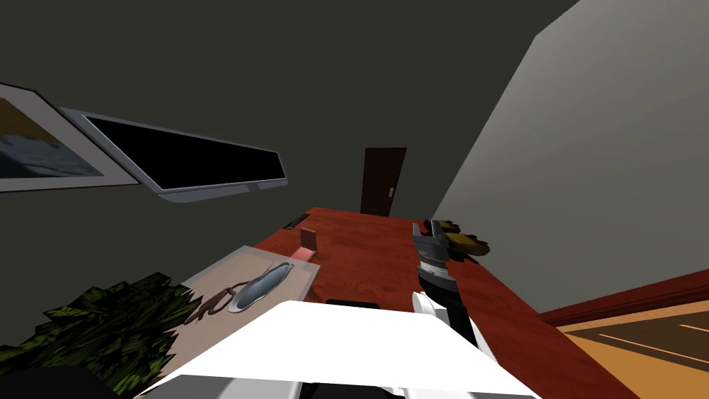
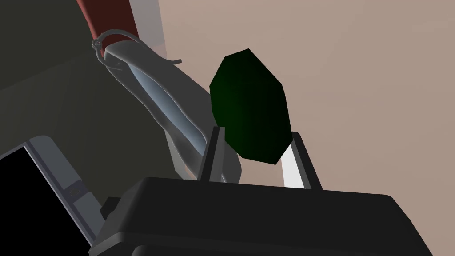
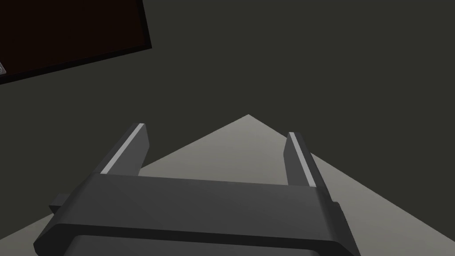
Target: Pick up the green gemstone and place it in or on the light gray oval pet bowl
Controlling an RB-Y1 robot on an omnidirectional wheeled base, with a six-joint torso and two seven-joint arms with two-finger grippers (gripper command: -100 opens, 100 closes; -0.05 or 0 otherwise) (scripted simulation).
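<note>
We had our left gripper point(image 2: 257, 132) clamped on the green gemstone point(image 2: 251, 111) just beside the pet bowl point(image 2: 186, 98), poised for placing it.

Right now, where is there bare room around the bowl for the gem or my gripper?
Bare: the beige mat right of the grey oval bowl; the red table between the pink block and the right gripper. Crowded: a brown strap lies at the bowl's near end; yellow-brown objects sit just past the right gripper.
</note>
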